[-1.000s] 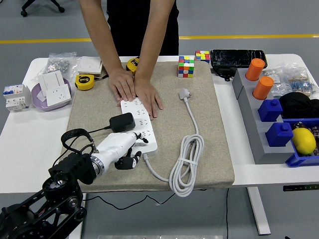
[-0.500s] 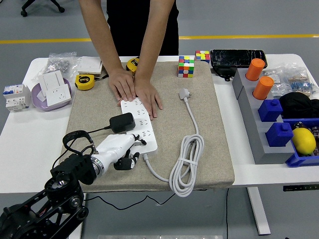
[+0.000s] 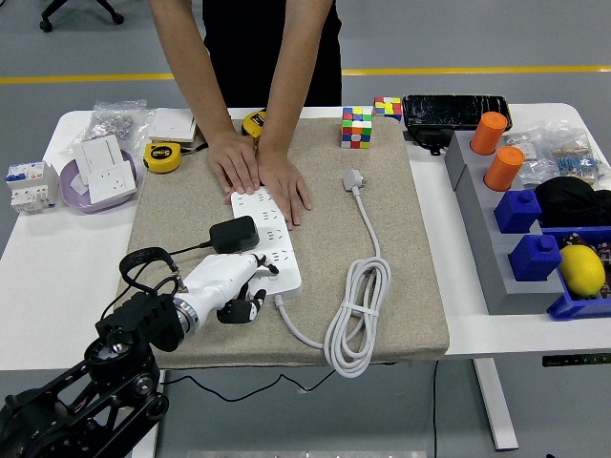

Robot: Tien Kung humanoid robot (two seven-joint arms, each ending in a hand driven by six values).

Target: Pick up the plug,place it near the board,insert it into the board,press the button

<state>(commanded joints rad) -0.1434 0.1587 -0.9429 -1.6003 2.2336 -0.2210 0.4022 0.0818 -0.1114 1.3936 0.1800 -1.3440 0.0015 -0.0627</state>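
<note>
White power strip (image 3: 267,239) lying on a beige mat (image 3: 410,239), its far end pinned flat under a person's two hands (image 3: 258,172). A black plug adapter (image 3: 234,234) is seated in the strip's near half. The left hand (image 3: 229,286) rests at the strip's near end, fingers (image 3: 250,307) curled under, gripping nothing.
</note>
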